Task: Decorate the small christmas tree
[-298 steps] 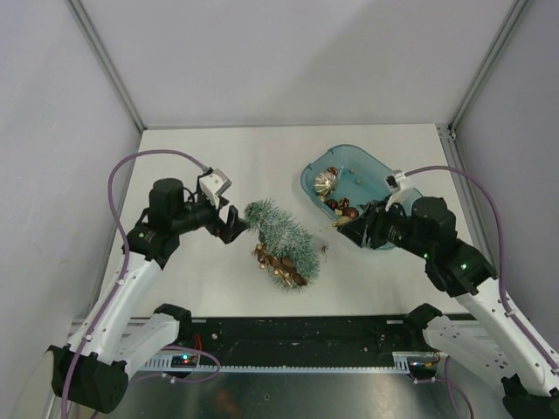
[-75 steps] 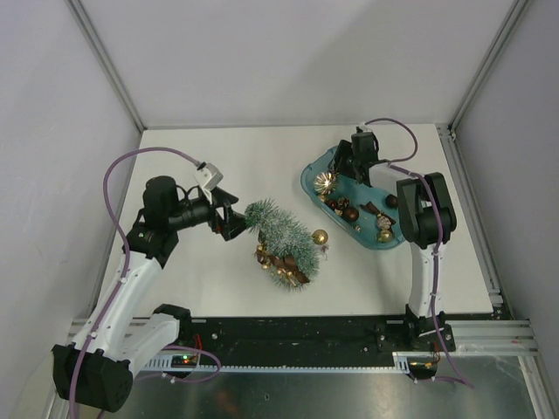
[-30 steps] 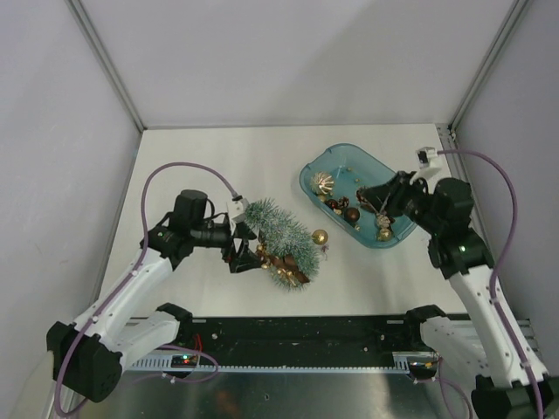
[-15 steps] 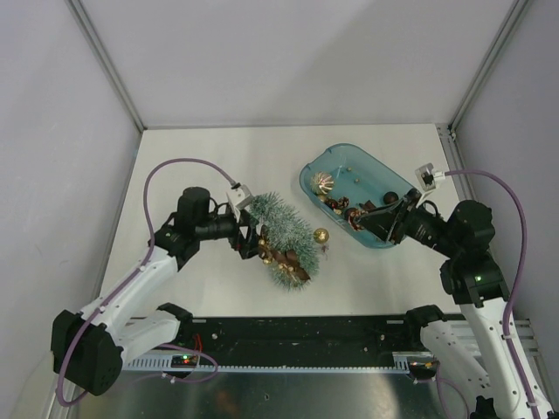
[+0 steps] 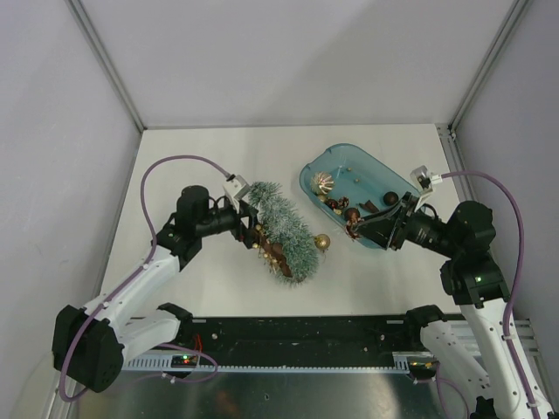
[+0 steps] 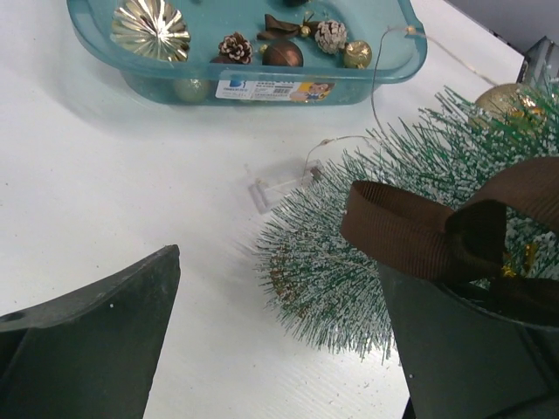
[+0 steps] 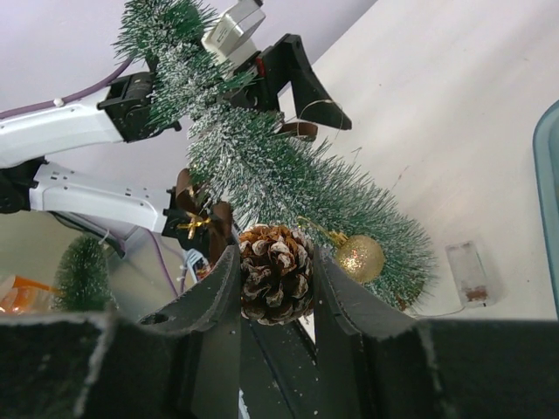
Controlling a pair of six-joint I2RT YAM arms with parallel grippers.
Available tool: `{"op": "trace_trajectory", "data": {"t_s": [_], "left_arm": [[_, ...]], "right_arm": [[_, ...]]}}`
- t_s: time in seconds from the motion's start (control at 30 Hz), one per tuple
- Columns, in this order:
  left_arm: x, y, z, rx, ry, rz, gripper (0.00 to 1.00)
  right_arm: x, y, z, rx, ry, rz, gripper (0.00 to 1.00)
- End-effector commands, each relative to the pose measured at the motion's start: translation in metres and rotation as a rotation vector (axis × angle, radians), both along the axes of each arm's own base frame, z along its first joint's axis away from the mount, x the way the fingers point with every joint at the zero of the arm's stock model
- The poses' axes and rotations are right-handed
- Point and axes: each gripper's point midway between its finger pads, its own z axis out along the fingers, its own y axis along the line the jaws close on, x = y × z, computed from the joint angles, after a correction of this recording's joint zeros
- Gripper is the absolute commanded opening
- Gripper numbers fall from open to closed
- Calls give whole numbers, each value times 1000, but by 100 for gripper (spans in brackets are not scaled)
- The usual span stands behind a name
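The small christmas tree [image 5: 284, 234] stands upright on the white table, frosted green, with a brown ribbon bow [image 6: 437, 231] and a gold ball [image 5: 321, 242] on it. My left gripper [image 5: 249, 218] is open beside the tree's middle; its right finger [image 6: 472, 349] is against the branches under the bow. My right gripper [image 7: 277, 288] is shut on a frosted pinecone [image 7: 277, 272]. It hangs just right of the tree [image 7: 288, 183], close to the gold ball [image 7: 360, 258] and at the near edge of the tray.
A teal plastic tray [image 5: 384, 173] at the back right holds a gold pleated ornament [image 6: 150, 28], pinecones, brown balls and a bow. A clear battery box [image 6: 266, 188] on a thin light wire lies on the table between the tree and the tray [image 6: 262, 87].
My left gripper moved lower beside the tree, and the tree turned a little. My right gripper lifted the pinecone from the tray.
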Motion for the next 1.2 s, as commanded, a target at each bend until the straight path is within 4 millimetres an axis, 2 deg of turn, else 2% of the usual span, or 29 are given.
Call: {"op": "trace_trajectory", "data": {"t_s": [0.0,0.23,0.37,0.87,1.07,1.17], "left_arm": [[7,-3,13,-37,-54,18,100],[6,2,19,-44,-71,25,100],[3,5,19,-46,-71,24,100],[-6,6,23,-55,-104,-5,100],[-5,11,23,-49,-115,9,100],[1,20,23,-36,-126,46,100]], "right_arm": [[-12,8,10,20,-38,78,28],[-12,37,-1,-20,-40,136,28],[-10,48,3,-24,-68,137,27],[13,55,8,-52,-97,91,27],[9,57,18,-32,-116,113,26],[5,56,22,-23,-124,124,26]]}}
